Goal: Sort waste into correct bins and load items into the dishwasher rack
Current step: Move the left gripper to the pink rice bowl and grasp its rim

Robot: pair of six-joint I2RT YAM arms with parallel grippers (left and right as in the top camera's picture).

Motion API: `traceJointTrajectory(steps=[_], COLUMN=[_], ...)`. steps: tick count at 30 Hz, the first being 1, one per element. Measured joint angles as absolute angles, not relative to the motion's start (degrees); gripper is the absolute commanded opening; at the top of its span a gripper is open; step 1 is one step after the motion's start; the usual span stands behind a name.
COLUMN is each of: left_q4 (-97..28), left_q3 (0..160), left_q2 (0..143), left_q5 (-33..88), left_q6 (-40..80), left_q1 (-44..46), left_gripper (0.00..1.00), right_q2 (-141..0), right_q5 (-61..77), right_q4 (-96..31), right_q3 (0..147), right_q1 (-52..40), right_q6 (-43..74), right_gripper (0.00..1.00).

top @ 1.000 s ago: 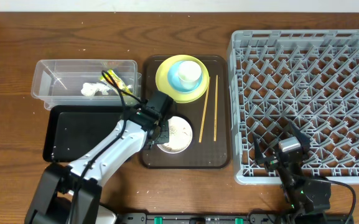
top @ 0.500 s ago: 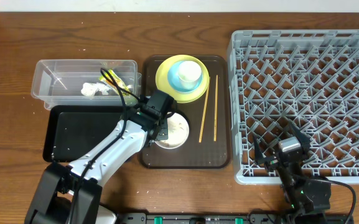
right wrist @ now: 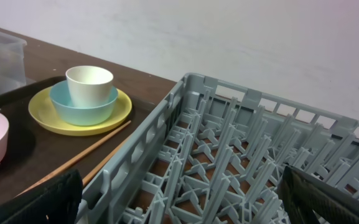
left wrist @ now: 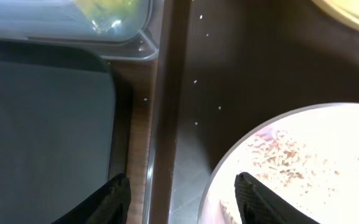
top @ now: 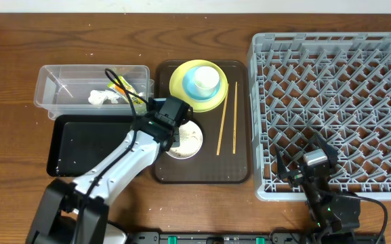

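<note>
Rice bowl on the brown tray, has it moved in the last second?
Yes. The rice bowl has slid a little away from the chopsticks, toward the black tub and slightly up the overhead view.

A clear tub (top: 59,85) holds a scrap (top: 100,98) and a wrapper (top: 133,91) (black tub (top: 90,142) just beside it). The tray (top: 202,173) carries a plate (top: 178,91) with a blue bowl (top: 190,85) and cup (top: 206,79) stacked on it, chopsticks (top: 228,118), and a rice bowl (top: 192,139) partly under the left gripper (top: 174,138). The rack (top: 331,108) stands beside the tray.
</note>
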State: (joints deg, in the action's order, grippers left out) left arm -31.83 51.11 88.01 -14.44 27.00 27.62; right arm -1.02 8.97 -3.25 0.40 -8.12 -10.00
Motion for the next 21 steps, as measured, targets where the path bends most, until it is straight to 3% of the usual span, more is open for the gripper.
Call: traceJointTrajectory(steps=[13, 21], left_q4=[-32.5, -30.0], left_q3=[54.2, 54.2], left_q2=[77.8, 81.5], left_q5=[6.8, 6.2], left_q6=[27.3, 27.3], left_q1=[31.4, 38.3], left_gripper=[0.39, 0.34], right_q2=[-1.0, -1.0], right_q5=[9.0, 9.0], right_q4=[-3.2, -3.2], right_q3=[0.4, 0.4], right_q1=[-8.1, -8.1], right_q6=[-10.0, -10.0], right_gripper=[0.99, 0.99])
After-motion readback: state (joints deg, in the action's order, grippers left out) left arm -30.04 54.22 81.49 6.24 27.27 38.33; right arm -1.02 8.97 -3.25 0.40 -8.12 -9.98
